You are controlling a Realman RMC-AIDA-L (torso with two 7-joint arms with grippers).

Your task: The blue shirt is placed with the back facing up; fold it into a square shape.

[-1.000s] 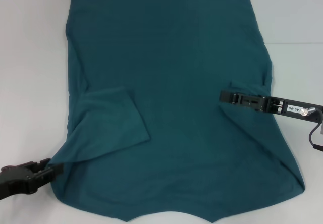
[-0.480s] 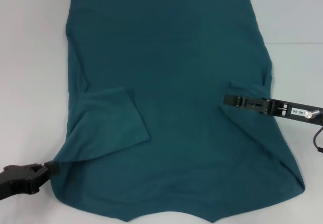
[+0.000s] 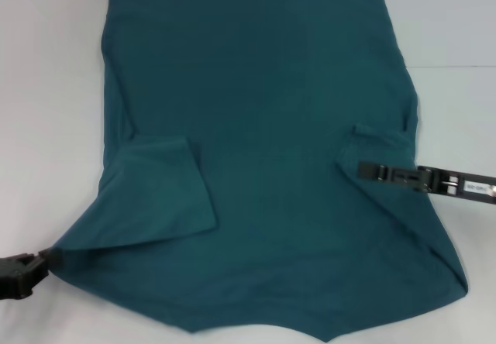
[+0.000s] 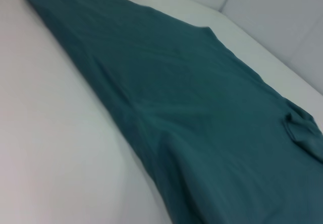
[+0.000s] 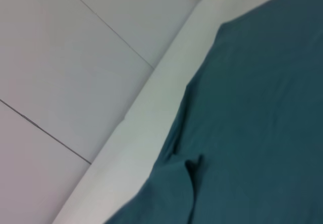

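The blue shirt (image 3: pixel 271 127) lies spread on the white table (image 3: pixel 46 88) with its plain side up and both sleeves turned inward. The left sleeve flap (image 3: pixel 163 189) is large, while the right sleeve flap (image 3: pixel 380 135) is small. At the near left, my left gripper (image 3: pixel 43 260) is shut on the shirt's near-left corner, which is drawn out into a point. My right gripper (image 3: pixel 361 169) hovers over the shirt's right side, above the small sleeve flap. The shirt (image 4: pixel 202 123) fills much of the left wrist view, and the shirt (image 5: pixel 262 108) also shows in the right wrist view.
Bare white table (image 3: pixel 453 65) shows on both sides of the shirt. Flat white table top (image 5: pixel 146 123) runs along the shirt's side in the right wrist view, with pale panels beyond it.
My left gripper has pulled the shirt's near-left corner outward to the left, stretching that edge. My right gripper has slid right and a little nearer, further over the small sleeve flap, which stayed put.
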